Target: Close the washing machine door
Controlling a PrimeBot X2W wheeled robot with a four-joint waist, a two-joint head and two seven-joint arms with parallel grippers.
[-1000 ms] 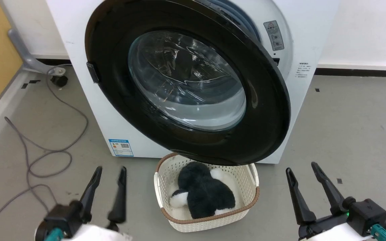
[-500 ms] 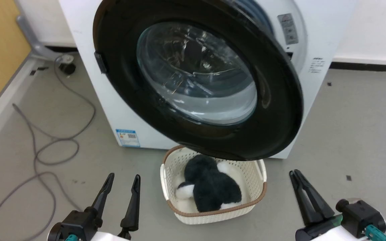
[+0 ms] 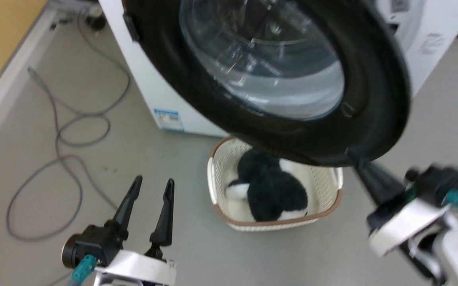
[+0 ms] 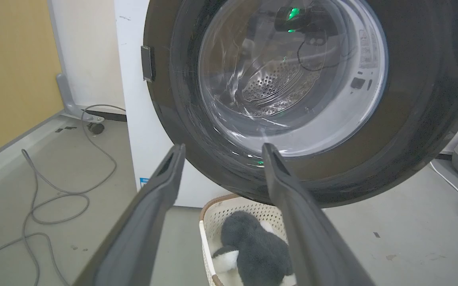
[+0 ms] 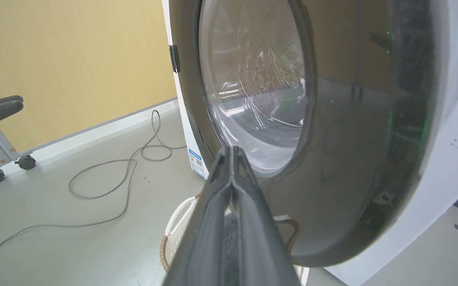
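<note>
My right gripper has changed the most. A second ago it sat low on the right with its two fingers spread. Then the fingers came together, and now the arm has reached forward. The pinched tips are right at the lower right rim of the washing machine door. The fingers are pressed tight on each other and hold nothing. That arm is blurry in the head view, so I cannot tell if the tips touch the door yet. My head camera has also dipped and come closer, so everything looks bigger. I cannot see that the door itself has swung at all. It hangs out from the washing machine. Its left edge is by the white front and its right edge sticks out toward me. Under it, a basket with a soft toy stands on the floor just in front of the machine. My left gripper has hardly moved. It is low on the left, well apart from the door, with its fingers spread and nothing in them. I think the push is just about to start. The closed fingers make a good poking stick for shoving the free edge back. The rim is round and shiny, so the tips could slip off.
</note>
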